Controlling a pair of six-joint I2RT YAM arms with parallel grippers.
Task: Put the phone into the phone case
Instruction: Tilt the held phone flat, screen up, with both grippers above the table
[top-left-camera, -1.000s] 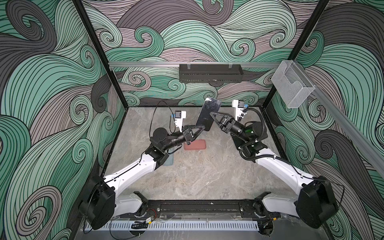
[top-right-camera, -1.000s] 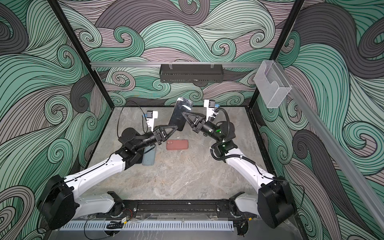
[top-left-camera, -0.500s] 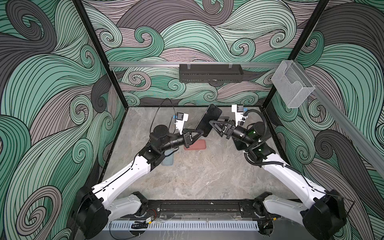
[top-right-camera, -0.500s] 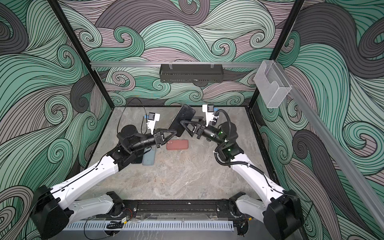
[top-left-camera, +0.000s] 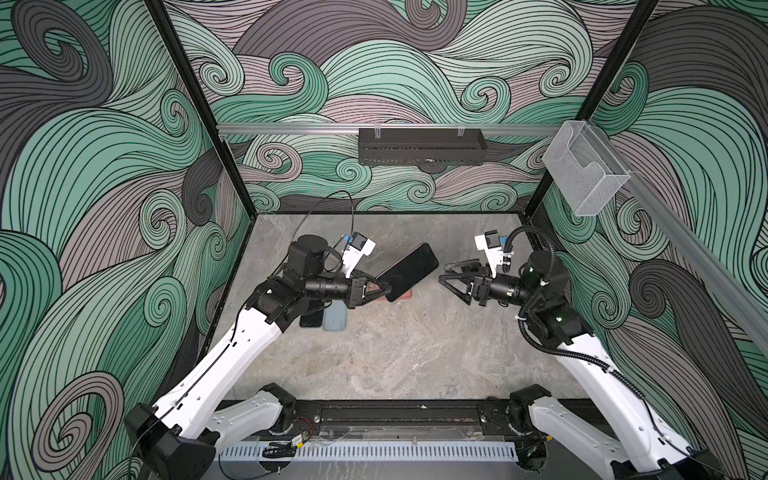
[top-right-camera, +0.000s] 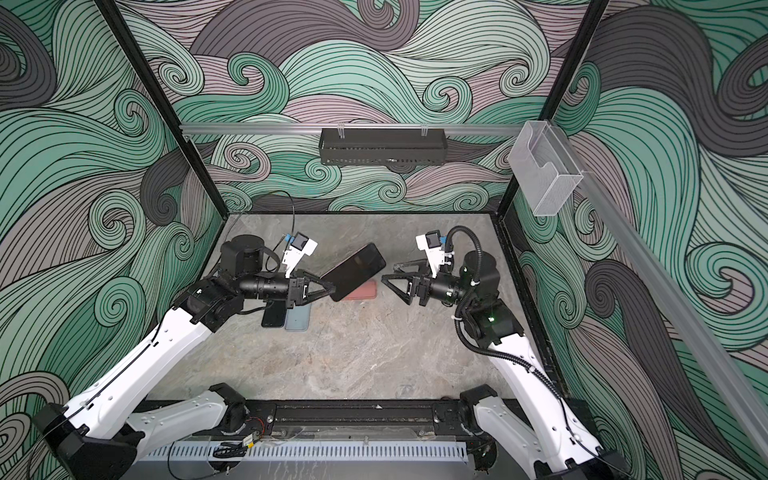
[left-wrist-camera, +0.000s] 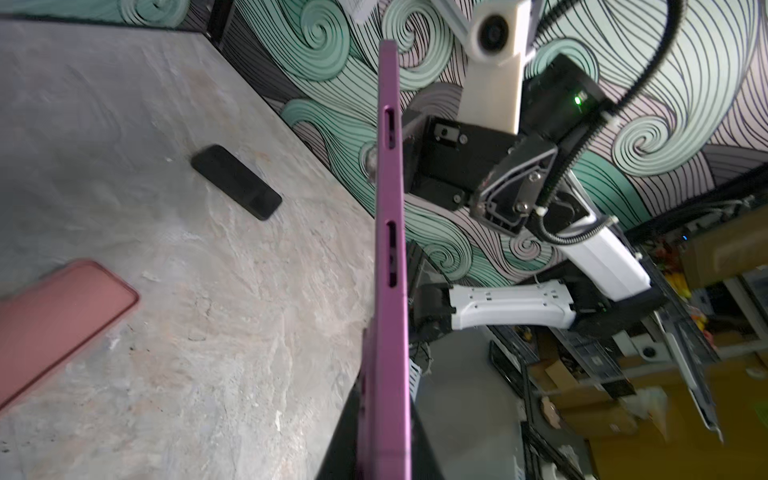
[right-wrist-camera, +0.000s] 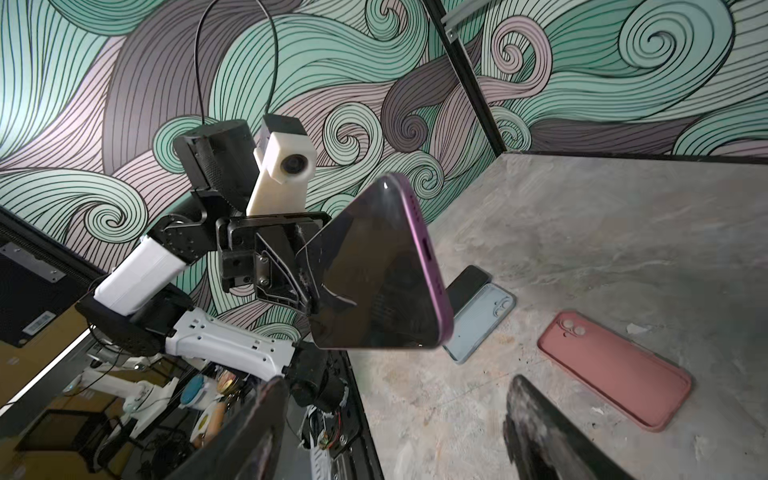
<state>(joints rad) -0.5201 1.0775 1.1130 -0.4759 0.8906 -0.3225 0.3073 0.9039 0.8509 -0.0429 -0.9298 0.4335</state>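
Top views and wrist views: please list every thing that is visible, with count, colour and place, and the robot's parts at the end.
purple phone: one, purple edge, dark screen, held in the air
pink case: one, pink, flat on the table under the held phone
blue case: one, light blue, on the table under the left arm
black phone: one, black, beside the blue case
second black phone: one, black, on the table, shown only by the left wrist view
table: one, grey stone
black rack: one, back wall rail
mesh holder: one, silver-grey, right wall rail
left gripper: shut on the purple phone's corner
right gripper: open, empty, facing the phone
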